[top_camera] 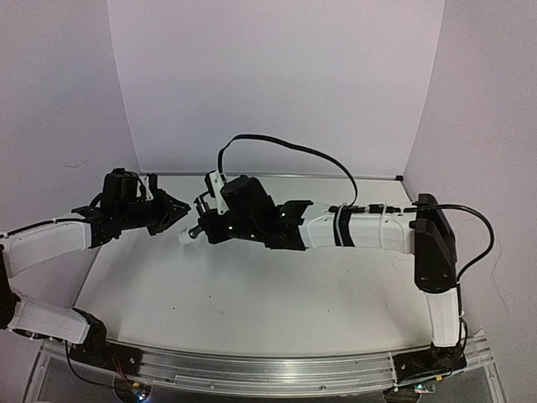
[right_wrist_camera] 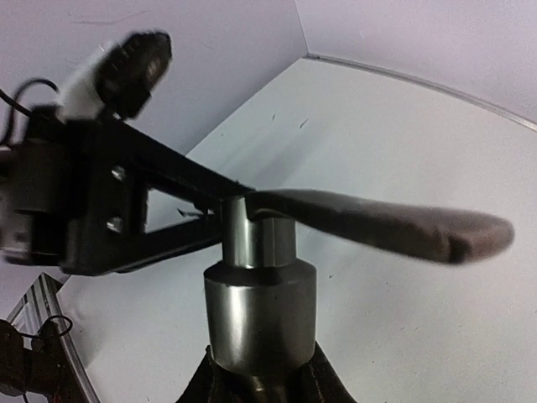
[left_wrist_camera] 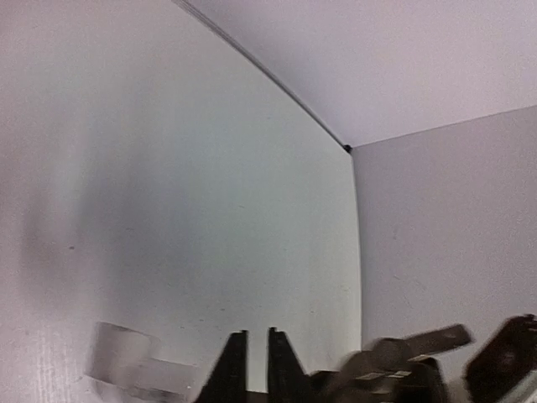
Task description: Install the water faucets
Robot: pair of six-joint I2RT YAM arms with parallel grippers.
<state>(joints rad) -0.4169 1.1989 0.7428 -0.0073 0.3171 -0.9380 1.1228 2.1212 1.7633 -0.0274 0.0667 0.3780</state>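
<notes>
My right gripper [top_camera: 204, 227] is shut on the dark grey metal faucet [right_wrist_camera: 260, 311], holding it by its lower body above the table. The faucet's lever handle [right_wrist_camera: 377, 222] sticks out to the right in the right wrist view. The faucet's tip [top_camera: 187, 237] points left towards my left gripper [top_camera: 176, 210]. The left gripper's fingers [left_wrist_camera: 231, 374] stand with only a narrow slit between them and nothing in it. A blurred white fitting [left_wrist_camera: 126, 361] lies low at the left of them. The faucet's lever [left_wrist_camera: 419, 342] shows at the lower right in the left wrist view.
The white table [top_camera: 252, 294] is walled by white panels at the back and both sides. The left arm's black gripper body [right_wrist_camera: 92, 201] hangs close behind the faucet in the right wrist view. An aluminium rail [top_camera: 268, 369] runs along the near edge.
</notes>
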